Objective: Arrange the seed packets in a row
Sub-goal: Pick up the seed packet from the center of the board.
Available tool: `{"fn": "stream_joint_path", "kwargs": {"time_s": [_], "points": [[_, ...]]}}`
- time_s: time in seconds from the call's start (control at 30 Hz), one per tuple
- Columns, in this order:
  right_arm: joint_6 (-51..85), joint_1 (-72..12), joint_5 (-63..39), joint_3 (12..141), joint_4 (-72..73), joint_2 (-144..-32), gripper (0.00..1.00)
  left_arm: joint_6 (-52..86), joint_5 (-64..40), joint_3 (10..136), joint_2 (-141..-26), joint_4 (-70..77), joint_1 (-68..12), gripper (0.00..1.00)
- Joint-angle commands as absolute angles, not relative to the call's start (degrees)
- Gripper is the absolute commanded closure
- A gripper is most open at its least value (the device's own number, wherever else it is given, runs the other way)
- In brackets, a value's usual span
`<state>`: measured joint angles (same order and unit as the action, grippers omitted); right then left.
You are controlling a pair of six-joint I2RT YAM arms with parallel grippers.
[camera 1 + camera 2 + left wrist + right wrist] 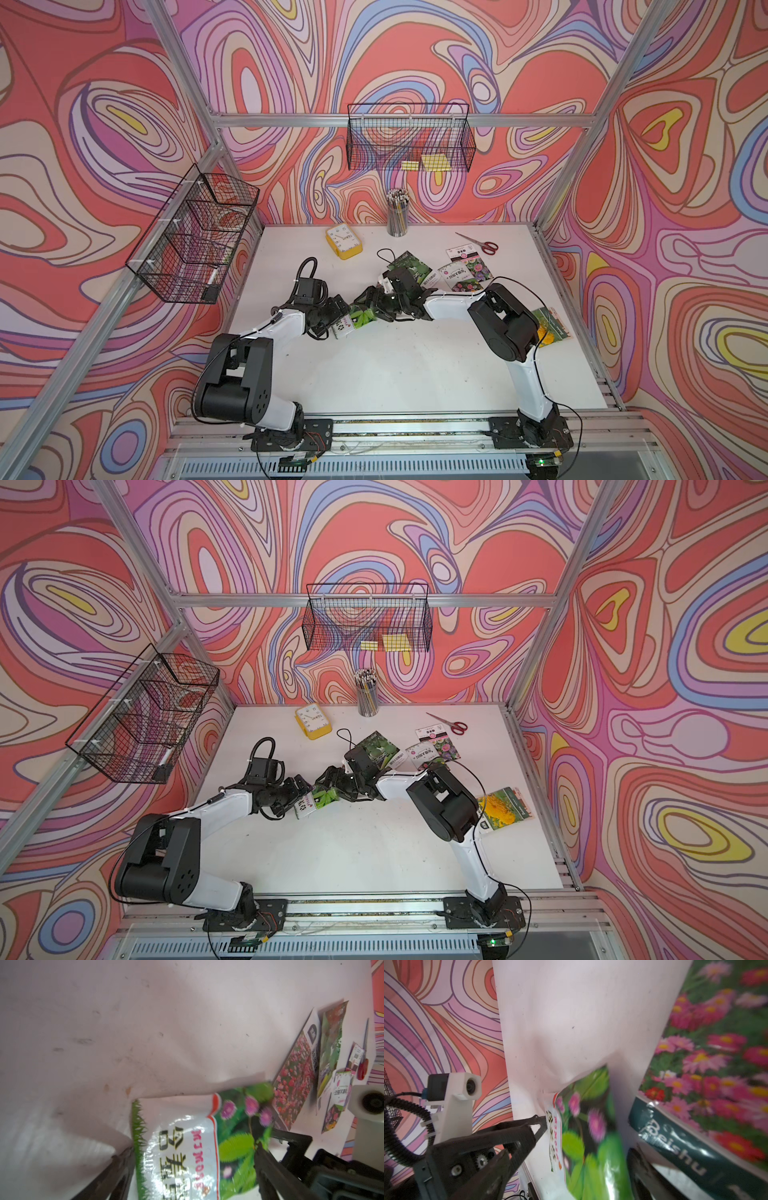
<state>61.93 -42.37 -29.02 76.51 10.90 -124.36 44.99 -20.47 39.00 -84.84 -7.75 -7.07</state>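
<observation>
A green seed packet with pink blooms and a white label sits mid-table between both grippers. One of its ends is raised and it is blurred. My left gripper is open wide, and the packet spans the gap, its edges at both fingers. My right gripper is open too. It straddles the packet's green end, with bare table on one side. More seed packets lie behind and to the right: a gourd packet, two flower packets, a pink-daisy packet and a sunflower packet.
A yellow clock, a cup of pencils and red-handled scissors stand along the table's back. A wire basket with yellow pads hangs on the back wall. Another basket hangs on the left wall.
</observation>
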Motion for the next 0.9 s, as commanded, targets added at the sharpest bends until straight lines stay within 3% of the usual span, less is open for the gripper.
{"fn": "stream_joint_path", "kwargs": {"time_s": [0.0,0.13,0.23,0.33,0.43,0.5,0.53,0.73,0.87], "points": [[66.1,-42.6,-30.2,74.6,11.3,-128.3,0.12,48.2,-28.1,36.2,-84.2,-7.0,-8.4,0.20],[70.3,-41.8,-30.7,71.6,17.1,-127.8,0.18,47.7,-30.0,35.7,-80.7,-8.9,-8.5,0.41],[72.4,-40.7,-31.5,68.9,21.5,-126.7,0.32,47.0,-28.6,36.0,-78.4,-11.0,-8.5,0.55],[73.1,-40.1,-33.0,67.3,23.7,-125.6,0.54,47.5,-28.2,36.3,-78.0,-11.5,-8.5,0.57],[70.3,-40.1,-33.9,66.9,22.3,-123.8,0.71,46.8,-28.0,37.2,-78.2,-12.4,-8.5,0.54],[67.1,-40.1,-34.8,67.5,19.4,-122.9,0.86,45.5,-27.7,38.6,-78.1,-14.1,-8.5,0.46],[64.5,-39.9,-35.8,68.6,17.0,-122.7,0.99,44.4,-26.4,40.2,-78.3,-17.3,-8.5,0.41],[47.0,-34.9,-51.7,73.1,6.4,-123.2,1.00,33.6,-20.1,52.9,-80.6,-33.4,-8.5,0.18],[35.0,-31.4,-63.1,74.9,0.1,-122.9,1.00,25.1,-30.0,58.0,-81.6,-32.7,-8.5,0.14]]}}
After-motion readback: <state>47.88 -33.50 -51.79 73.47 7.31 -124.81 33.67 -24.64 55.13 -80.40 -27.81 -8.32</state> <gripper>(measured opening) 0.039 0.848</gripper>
